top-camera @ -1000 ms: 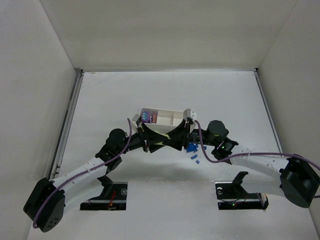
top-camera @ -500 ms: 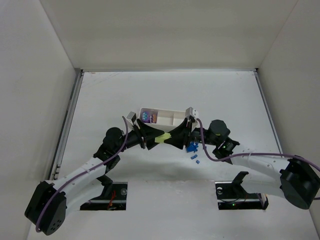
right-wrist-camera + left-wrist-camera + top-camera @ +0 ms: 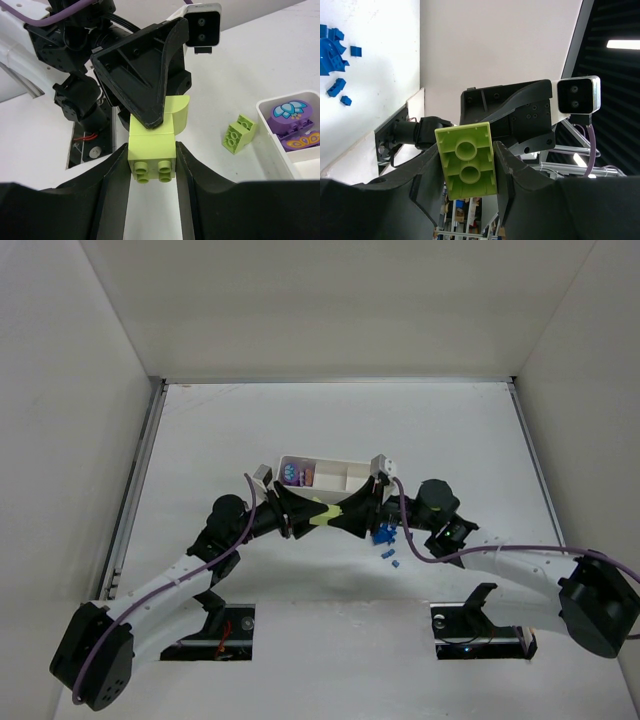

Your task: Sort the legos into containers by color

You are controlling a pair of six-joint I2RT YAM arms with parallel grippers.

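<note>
From above, the left pincer [image 3: 312,519] and the right pincer [image 3: 342,512] meet tip to tip, just in front of the low white plastic tray [image 3: 340,459]. A small yellow-green plastic brick [image 3: 324,516] is squeezed between them. A second ago the left pincer was a little further right. It has now shifted a little left, at about the same height. In the last half second almost nothing has moved. Purple plastic pieces [image 3: 295,475] are in the tray's left part. The tiny blue plastic bricks [image 3: 385,538] still lie on the white surface [image 3: 220,430] beside the right arm. So blue and green are not yet sorted.

From the left wrist, the left pincer [image 3: 466,181] is closed narrow on the yellow-green plastic brick [image 3: 465,155]. The brick's hollow side faces the camera. The right pincer is just behind it. The blue bricks [image 3: 331,47] are far off in the corner.

From the right wrist, the right pincer [image 3: 151,171] is tight on a second yellow-green brick [image 3: 151,147], knobs toward the camera. Its far end touches a rounded green part at the left pincer's tip. I think the two bricks are stuck together and need pulling apart. A loose yellow-green brick [image 3: 239,134] lies near the tray, not in it.
</note>
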